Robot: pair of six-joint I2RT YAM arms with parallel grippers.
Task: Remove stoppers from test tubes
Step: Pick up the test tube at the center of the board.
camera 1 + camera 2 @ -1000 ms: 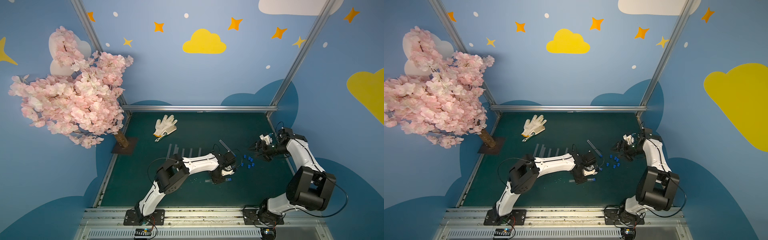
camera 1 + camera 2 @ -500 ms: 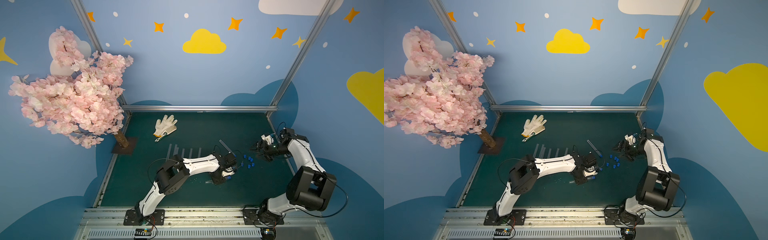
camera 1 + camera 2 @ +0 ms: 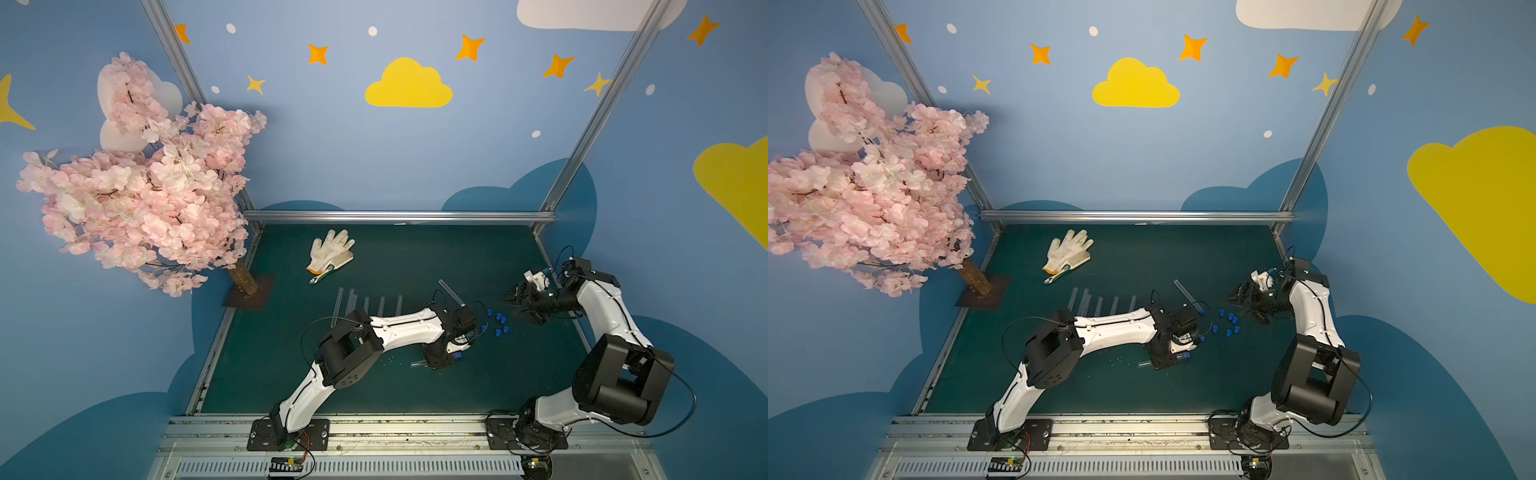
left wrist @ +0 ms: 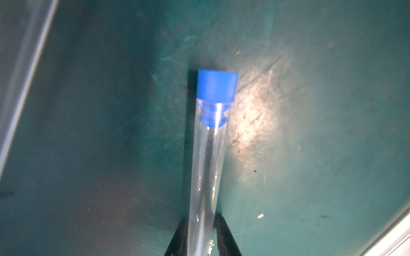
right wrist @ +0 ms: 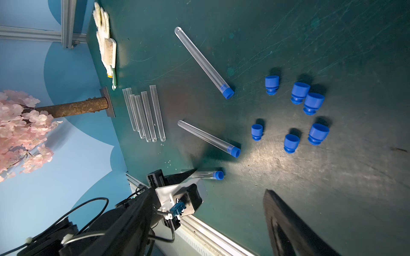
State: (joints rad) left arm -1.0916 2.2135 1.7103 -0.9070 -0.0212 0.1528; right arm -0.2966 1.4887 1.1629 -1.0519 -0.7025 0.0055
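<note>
My left gripper [image 4: 200, 223] is shut on a clear test tube [image 4: 205, 172] that has a blue stopper [image 4: 217, 85] in its mouth. It holds the tube low over the green mat; in a top view the left gripper [image 3: 440, 358] hides most of it. Two more stoppered tubes [image 5: 203, 62] [image 5: 208, 138] lie on the mat. Several loose stoppers [image 3: 498, 322] [image 5: 297, 110] lie between the arms. My right gripper [image 3: 521, 305] hangs open and empty beyond them, and both of its fingers [image 5: 286, 223] show in the right wrist view.
Several open tubes [image 3: 365, 303] [image 5: 144, 115] lie side by side behind the left arm. A white glove [image 3: 330, 251] with a small brush sits at the back. The pink blossom tree [image 3: 137, 178] stands on its base plate [image 3: 249, 293] at the mat's left edge.
</note>
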